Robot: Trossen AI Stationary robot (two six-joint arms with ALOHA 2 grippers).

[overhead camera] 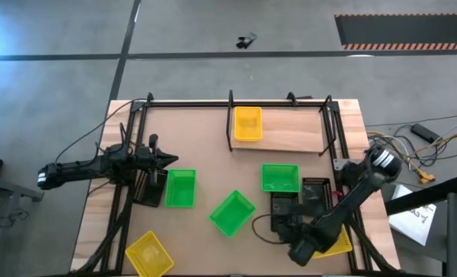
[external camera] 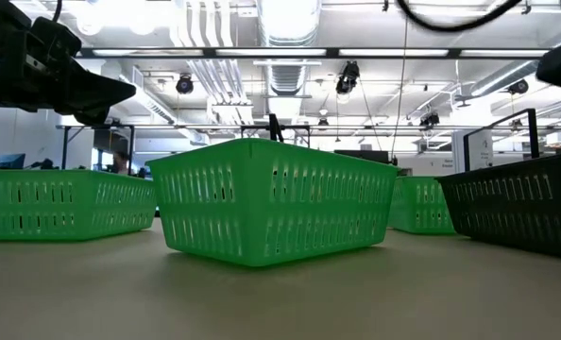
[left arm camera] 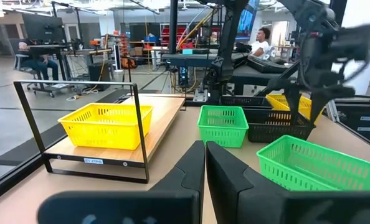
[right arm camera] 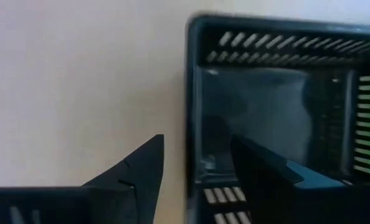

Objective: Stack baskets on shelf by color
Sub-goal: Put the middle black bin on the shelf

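The shelf [overhead camera: 290, 132] is a pale plank in black posts at the table's far side, with one yellow basket [overhead camera: 248, 123] standing on its left end. Three green baskets [overhead camera: 180, 188] [overhead camera: 232, 213] [overhead camera: 279, 178] sit on the tabletop. My right gripper [right arm camera: 197, 140] is open above a black basket [overhead camera: 285, 204], one finger inside and one outside its side wall [right arm camera: 196, 93], touching neither side. My left gripper [overhead camera: 173, 158] is shut, held in the air beside the left green basket and pointing toward the table's right edge; it also shows in the left wrist view [left arm camera: 205, 149].
Another yellow basket [overhead camera: 149, 254] lies near the table's near left corner, and a third yellow basket [overhead camera: 338, 245] shows under my right arm. More black baskets stand at left [overhead camera: 146, 190] and right [overhead camera: 317, 188]. People sit at desks in the room beyond.
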